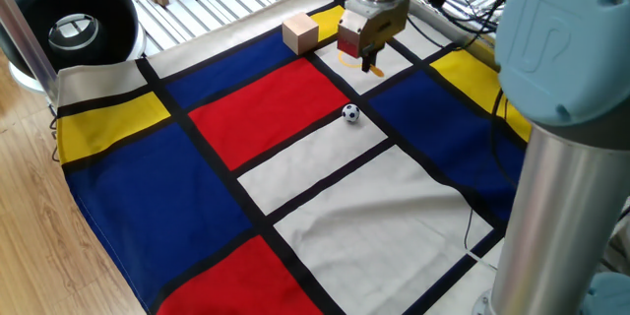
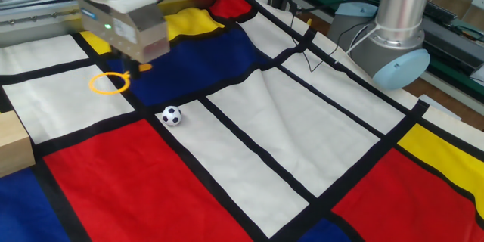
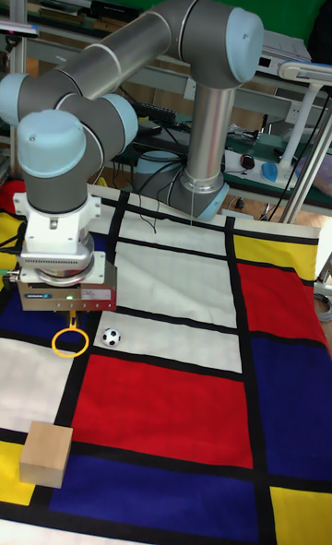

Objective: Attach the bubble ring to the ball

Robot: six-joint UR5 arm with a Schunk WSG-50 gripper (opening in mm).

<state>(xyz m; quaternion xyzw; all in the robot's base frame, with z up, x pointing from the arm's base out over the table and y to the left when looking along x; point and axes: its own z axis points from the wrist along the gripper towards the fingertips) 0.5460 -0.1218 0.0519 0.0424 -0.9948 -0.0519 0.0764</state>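
The gripper (image 2: pixel 137 66) is clamped on the short handle of the ring (image 2: pixel 110 83), whose hoop hangs out to one side of the fingers, level and clear of the cloth (image 2: pixel 257 128). The ring looks like thin plastic: I judge it very light, a little springy, and easy to twist in the grip if the hoop catches on anything. The handle is the only sensible place to hold it, since that leaves the hoop open and free to drop over something.

The ball (image 2: pixel 172 116) sits on the cloth a short way from the gripper, toward the red panel (image 2: pixel 144 189) in the other fixed view, apart from the hoop. It is round, small and probably light, so a nudge from the rim could send it rolling; the hoop seems roughly twice as wide as it, so the descent has a fair margin.

The cloth is soft, with a raised crease running through the white panels beyond the ball, away from the gripper. Right around the ball it appears flat. A wooden cube (image 3: pixel 46 454) lies well off on the far side of the hoop from the ball, out of the way. In the tall fixed view the fingers show below the gripper body.
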